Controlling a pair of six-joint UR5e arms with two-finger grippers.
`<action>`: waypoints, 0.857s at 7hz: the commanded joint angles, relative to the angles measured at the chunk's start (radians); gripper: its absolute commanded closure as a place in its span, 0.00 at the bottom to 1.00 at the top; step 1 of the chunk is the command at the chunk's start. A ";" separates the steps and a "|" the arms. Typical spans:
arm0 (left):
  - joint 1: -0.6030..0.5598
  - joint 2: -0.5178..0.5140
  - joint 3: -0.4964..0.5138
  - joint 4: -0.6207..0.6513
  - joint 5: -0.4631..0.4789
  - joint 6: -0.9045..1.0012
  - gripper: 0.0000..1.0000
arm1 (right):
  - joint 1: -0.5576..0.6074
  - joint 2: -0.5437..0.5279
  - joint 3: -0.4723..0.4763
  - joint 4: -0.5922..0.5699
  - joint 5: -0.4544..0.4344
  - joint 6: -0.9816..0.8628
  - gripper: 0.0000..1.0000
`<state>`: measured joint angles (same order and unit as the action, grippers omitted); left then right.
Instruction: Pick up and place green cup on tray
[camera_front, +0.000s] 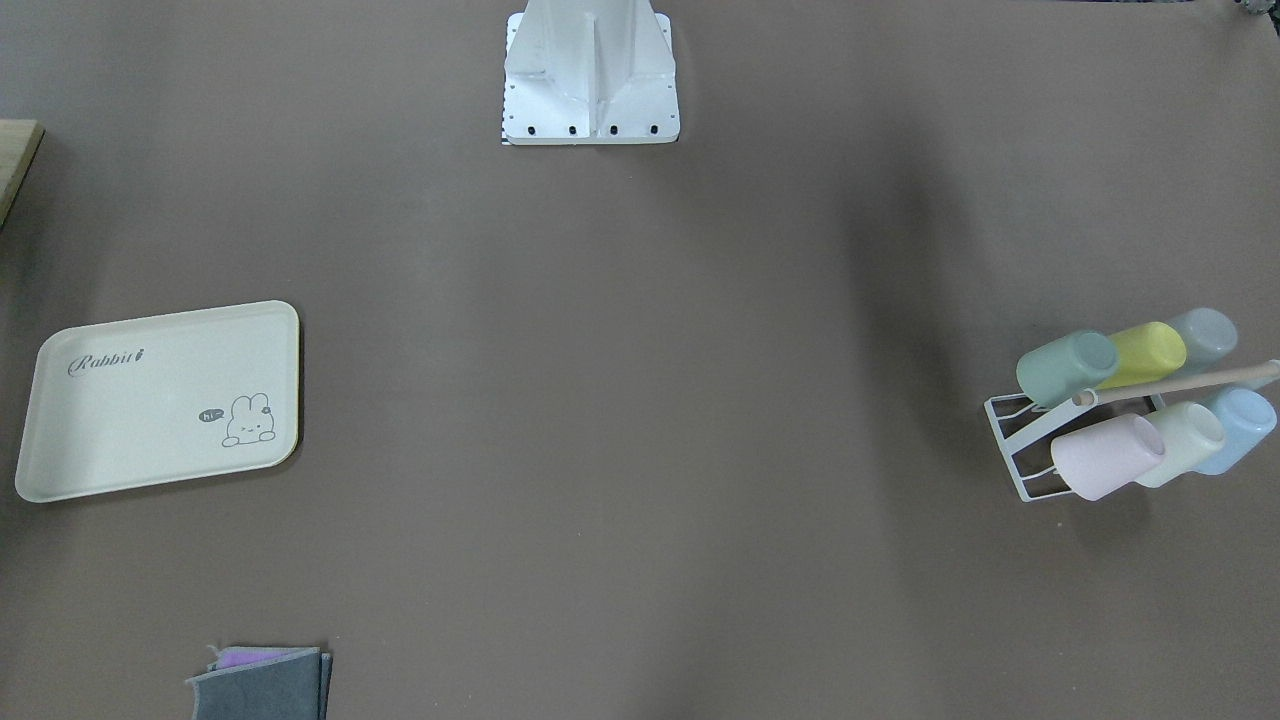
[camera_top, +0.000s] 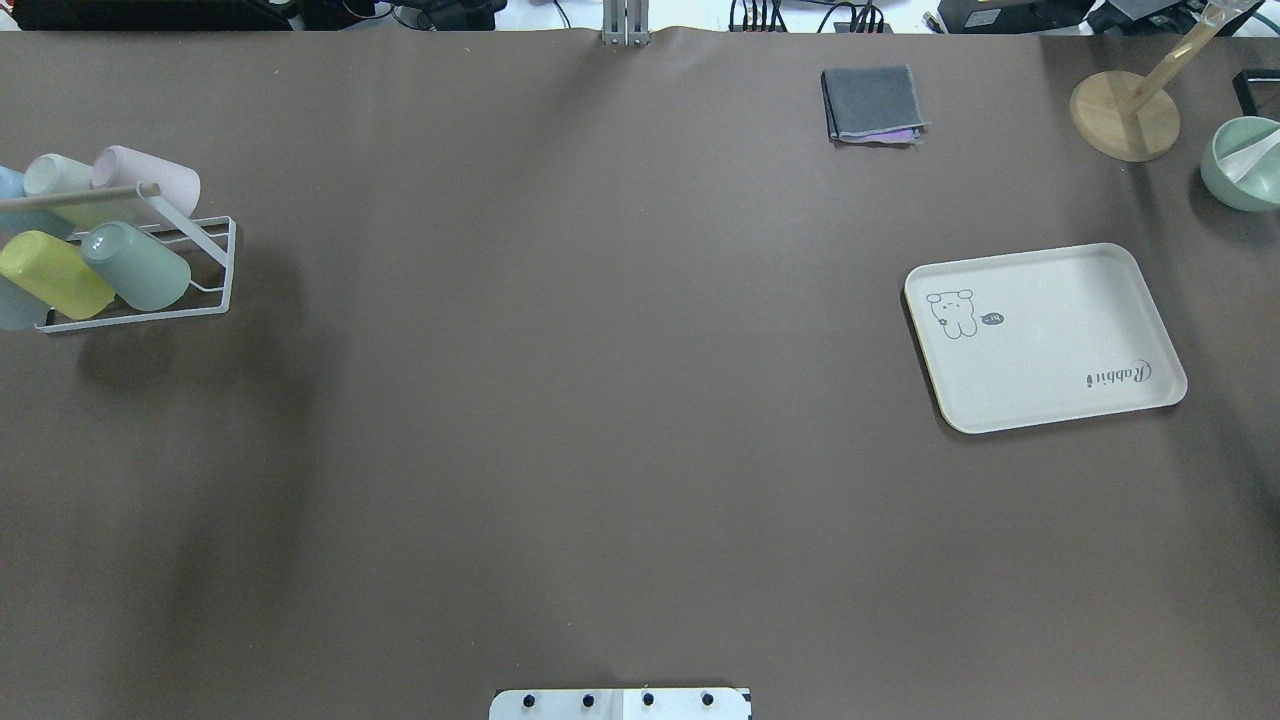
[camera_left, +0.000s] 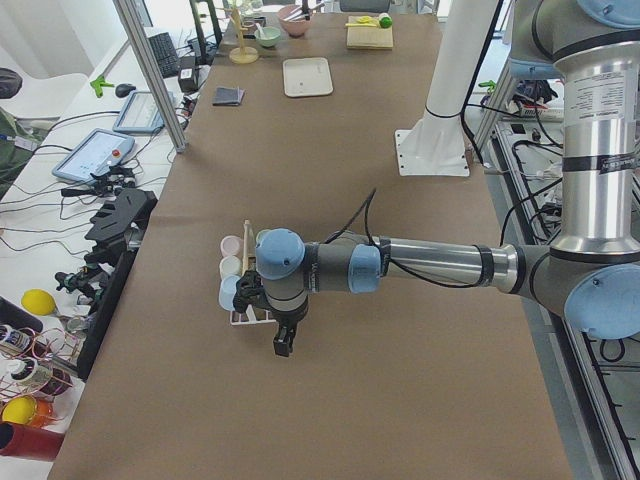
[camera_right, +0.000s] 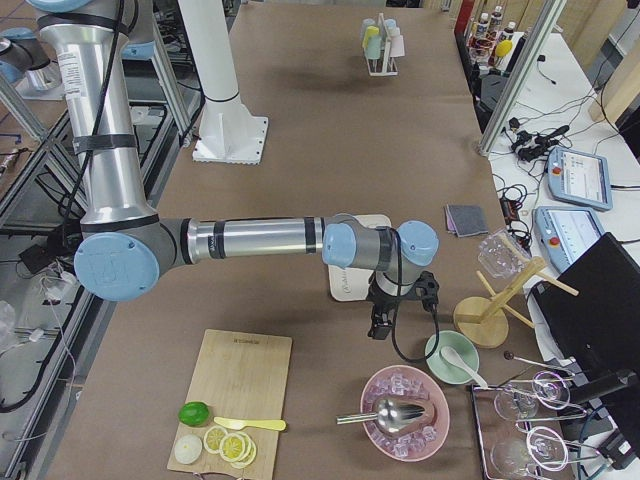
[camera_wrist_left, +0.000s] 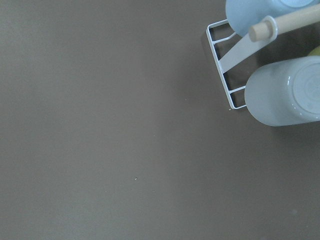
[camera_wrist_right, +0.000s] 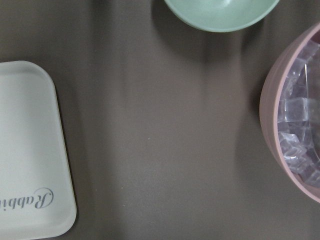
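The green cup (camera_front: 1067, 367) lies tilted on a white wire rack (camera_front: 1008, 440) with several other pastel cups. In the overhead view it (camera_top: 135, 265) is the rack's inner front cup, next to a yellow one. The cream tray (camera_top: 1050, 340) with "Rabbit" script lies flat and bare on the other side of the table (camera_front: 160, 400). My left gripper (camera_left: 283, 345) hangs over the table just past the rack's outer end. My right gripper (camera_right: 380, 328) hangs just beyond the tray (camera_wrist_right: 30, 150). Both show only in side views, so I cannot tell whether they are open or shut.
The left wrist view shows a light blue cup (camera_wrist_left: 250, 12) and a grey-blue cup (camera_wrist_left: 285, 95). A green bowl (camera_top: 1240, 160), a wooden stand (camera_top: 1125, 115) and a pink bowl of ice (camera_right: 405, 410) stand past the tray. A folded grey cloth (camera_top: 870, 103) lies at the far edge.
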<state>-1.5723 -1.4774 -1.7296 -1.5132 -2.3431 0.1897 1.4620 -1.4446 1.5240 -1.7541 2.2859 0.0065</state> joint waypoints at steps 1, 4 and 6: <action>0.000 0.003 0.010 -0.002 -0.001 0.002 0.01 | 0.003 -0.013 0.002 -0.002 0.000 0.027 0.00; 0.000 0.002 0.010 0.002 -0.001 -0.004 0.01 | 0.003 -0.028 0.001 -0.001 0.000 0.027 0.00; 0.000 -0.009 0.004 0.004 -0.001 -0.004 0.01 | 0.003 -0.029 0.019 -0.001 0.004 0.027 0.00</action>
<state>-1.5723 -1.4822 -1.7216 -1.5078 -2.3439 0.1860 1.4649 -1.4706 1.5331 -1.7545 2.2880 0.0337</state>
